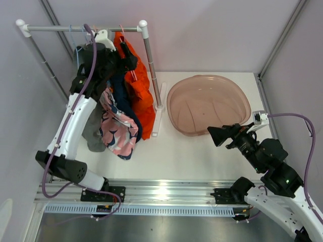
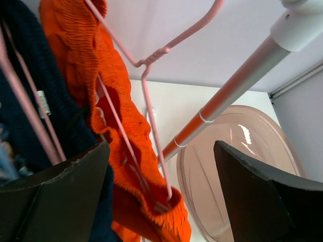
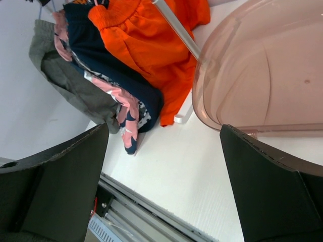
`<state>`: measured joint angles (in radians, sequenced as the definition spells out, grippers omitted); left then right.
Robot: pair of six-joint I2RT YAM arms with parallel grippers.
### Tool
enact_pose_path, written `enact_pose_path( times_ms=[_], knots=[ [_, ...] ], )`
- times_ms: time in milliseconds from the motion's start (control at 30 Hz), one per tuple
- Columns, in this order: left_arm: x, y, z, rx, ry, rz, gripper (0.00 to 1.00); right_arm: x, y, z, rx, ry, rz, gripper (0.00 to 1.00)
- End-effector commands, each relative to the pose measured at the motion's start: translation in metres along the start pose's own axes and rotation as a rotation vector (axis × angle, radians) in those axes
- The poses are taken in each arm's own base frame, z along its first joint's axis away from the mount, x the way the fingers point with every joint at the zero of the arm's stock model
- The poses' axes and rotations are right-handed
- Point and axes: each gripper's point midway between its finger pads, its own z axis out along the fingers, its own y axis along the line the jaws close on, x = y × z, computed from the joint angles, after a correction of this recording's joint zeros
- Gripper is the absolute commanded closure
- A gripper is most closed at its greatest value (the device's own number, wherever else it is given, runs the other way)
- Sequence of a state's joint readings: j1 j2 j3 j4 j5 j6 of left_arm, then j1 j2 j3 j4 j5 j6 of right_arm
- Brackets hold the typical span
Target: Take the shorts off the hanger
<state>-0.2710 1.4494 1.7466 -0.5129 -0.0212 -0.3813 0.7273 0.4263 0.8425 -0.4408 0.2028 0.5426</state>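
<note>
Orange shorts (image 1: 141, 88) hang on a pink hanger (image 2: 151, 116) at the right end of the white rail (image 1: 81, 28); they also show in the left wrist view (image 2: 116, 126) and the right wrist view (image 3: 151, 45). My left gripper (image 1: 126, 58) is raised at the rail, right beside the orange shorts' top. It is open in the left wrist view (image 2: 161, 196), with the hanger's clip end and the shorts' waistband between its fingers. My right gripper (image 1: 222, 135) is open and empty above the table, in front of the pink tub.
Navy, pink-patterned (image 1: 118, 131) and grey (image 1: 93, 126) garments hang left of the orange shorts. The rack's right post (image 1: 151, 65) stands on a white foot (image 1: 157, 121). A translucent pink tub (image 1: 209, 103) sits right of the rack. Walls close in on both sides.
</note>
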Motion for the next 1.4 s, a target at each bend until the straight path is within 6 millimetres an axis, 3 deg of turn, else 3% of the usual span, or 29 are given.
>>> enact_pose_path(
  times_ms=[0,233,467,567,667,700,800,867,933,967,1033,1133,1167,1200,1367],
  knots=[
    [-0.037,-0.018,-0.004,0.011,-0.101,0.03,0.09,-0.004,-0.005,-0.009,0.034,0.001,-0.004,0.01],
    [-0.024,-0.016,0.027,-0.061,-0.082,0.068,0.14,0.002,-0.012,-0.015,0.049,0.01,-0.009,0.01],
    [-0.008,0.001,0.042,-0.144,-0.052,0.087,0.2,0.007,-0.017,-0.017,0.065,0.026,-0.018,0.01],
    [-0.001,0.007,0.045,-0.167,-0.035,0.098,0.28,0.008,-0.018,-0.017,0.065,0.026,-0.016,0.01],
    [0.004,0.007,0.05,-0.165,-0.018,0.114,0.46,0.01,-0.017,-0.016,0.062,0.034,-0.013,0.01],
    [0.005,0.005,0.051,-0.153,-0.012,0.117,0.68,0.011,-0.018,-0.016,0.065,0.036,-0.013,0.01],
    [-0.001,0.001,0.046,-0.145,-0.009,0.121,1.0,0.014,-0.02,-0.017,0.067,0.041,-0.007,0.01],
    [-0.014,-0.005,0.04,-0.133,-0.028,0.12,1.0,0.016,-0.02,-0.016,0.067,0.047,0.0,0.01],
    [-0.014,-0.005,0.036,-0.138,-0.007,0.128,1.0,0.018,-0.019,-0.015,0.059,0.05,0.004,0.01],
    [-0.03,-0.011,0.029,-0.124,-0.04,0.128,1.0,0.018,-0.018,-0.014,0.055,0.051,0.007,0.01],
    [-0.031,-0.011,0.023,-0.131,-0.018,0.132,1.0,0.018,-0.015,-0.013,0.044,0.055,0.01,0.01],
    [-0.073,-0.027,-0.003,-0.104,-0.103,0.116,1.0,0.016,-0.009,-0.01,0.024,0.058,0.015,0.01],
    [-0.068,-0.025,-0.004,-0.115,-0.072,0.121,1.0,0.016,-0.008,-0.008,0.022,0.059,0.015,0.01],
    [-0.086,-0.032,-0.016,-0.096,-0.117,0.113,1.0,0.016,-0.006,-0.007,0.017,0.062,0.017,0.01],
    [-0.093,-0.039,-0.039,-0.057,-0.124,0.103,1.0,0.018,0.006,0.002,-0.035,0.081,0.023,0.01]
  ],
)
